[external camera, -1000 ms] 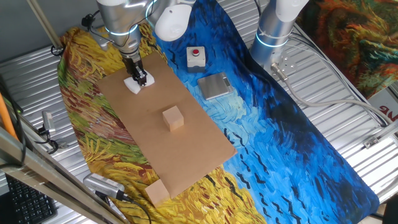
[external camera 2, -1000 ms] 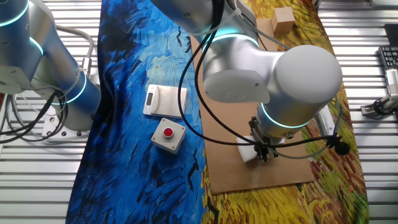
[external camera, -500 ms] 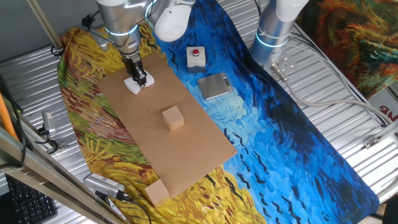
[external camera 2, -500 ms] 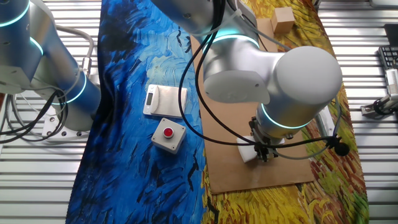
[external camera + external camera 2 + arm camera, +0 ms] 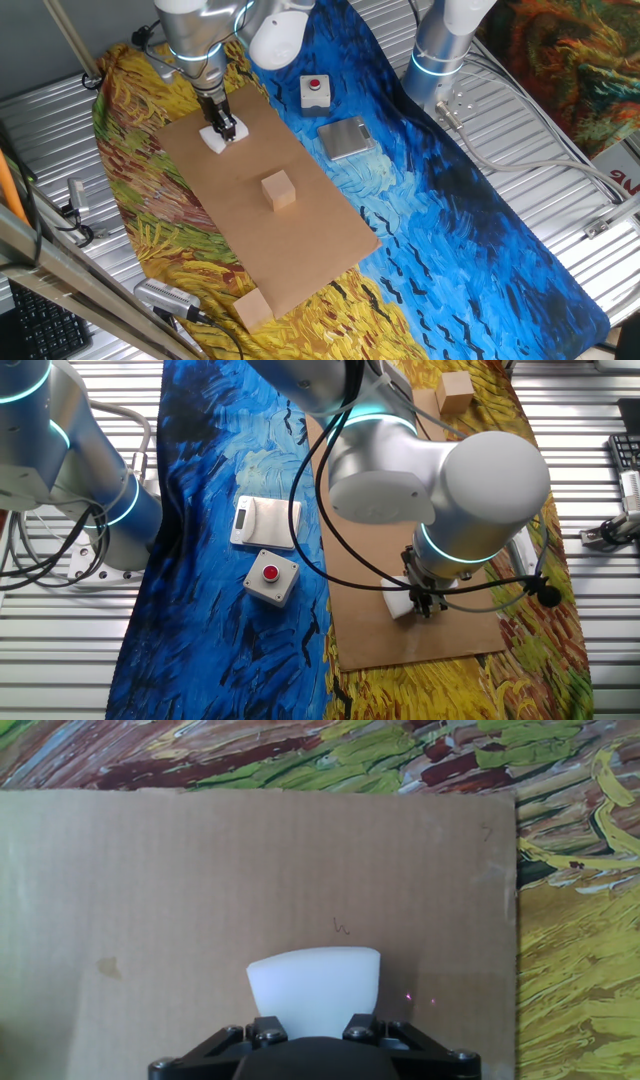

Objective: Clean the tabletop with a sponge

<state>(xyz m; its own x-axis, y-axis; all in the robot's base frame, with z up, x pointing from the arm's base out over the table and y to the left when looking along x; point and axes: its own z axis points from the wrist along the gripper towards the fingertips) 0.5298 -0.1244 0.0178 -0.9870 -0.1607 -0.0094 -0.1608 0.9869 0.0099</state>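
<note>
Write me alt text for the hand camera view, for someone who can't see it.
Seen from the hand camera, a small white rectangular foam sponge sits pinched in the black two-finger gripper at the bottom edge, against a large flat light-brown cardboard tabletop. The board shows a faint stain at left and a small pen-like mark near the middle. A painted cloth in yellow, green and dark red borders it above and at right.
</note>
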